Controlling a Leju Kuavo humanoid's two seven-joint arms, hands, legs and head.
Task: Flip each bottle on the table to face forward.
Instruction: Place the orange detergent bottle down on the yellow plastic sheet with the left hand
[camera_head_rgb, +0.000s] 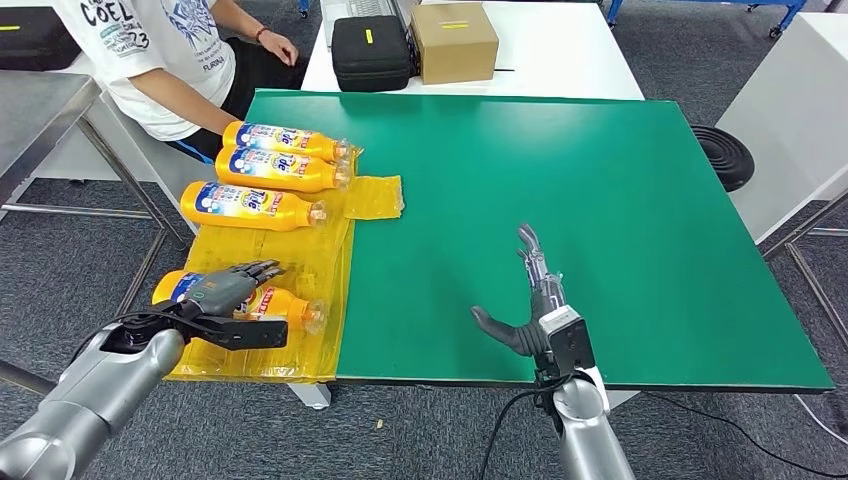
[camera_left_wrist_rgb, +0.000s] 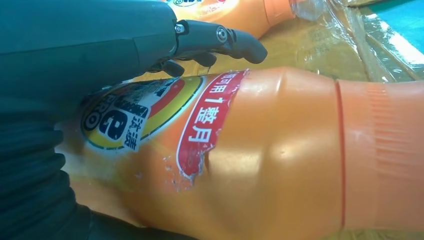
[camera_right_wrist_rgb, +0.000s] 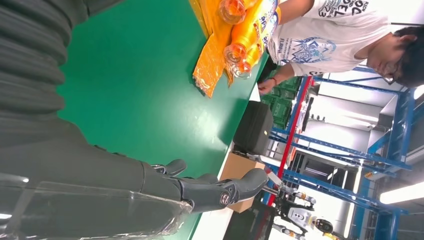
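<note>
Four orange detergent bottles lie on their sides on a yellow plastic sheet (camera_head_rgb: 300, 250) at the table's left edge. Three lie at the back (camera_head_rgb: 285, 138), (camera_head_rgb: 280, 170), (camera_head_rgb: 250, 205), labels up. The nearest bottle (camera_head_rgb: 285, 303) lies under my left hand (camera_head_rgb: 225, 290). That hand's fingers (camera_left_wrist_rgb: 220, 37) stretch over the bottle (camera_left_wrist_rgb: 260, 155), tips clear of its surface, and its thumb runs along the near side. The bottle's front label (camera_left_wrist_rgb: 130, 120) faces up. My right hand (camera_head_rgb: 530, 300) hangs open over the green mat (camera_head_rgb: 600, 180), holding nothing.
A person in a white T-shirt (camera_head_rgb: 165, 60) sits beyond the table's far left corner. A black case (camera_head_rgb: 370, 50) and a cardboard box (camera_head_rgb: 453, 40) stand on the white table behind. A grey table (camera_head_rgb: 40, 110) is at far left.
</note>
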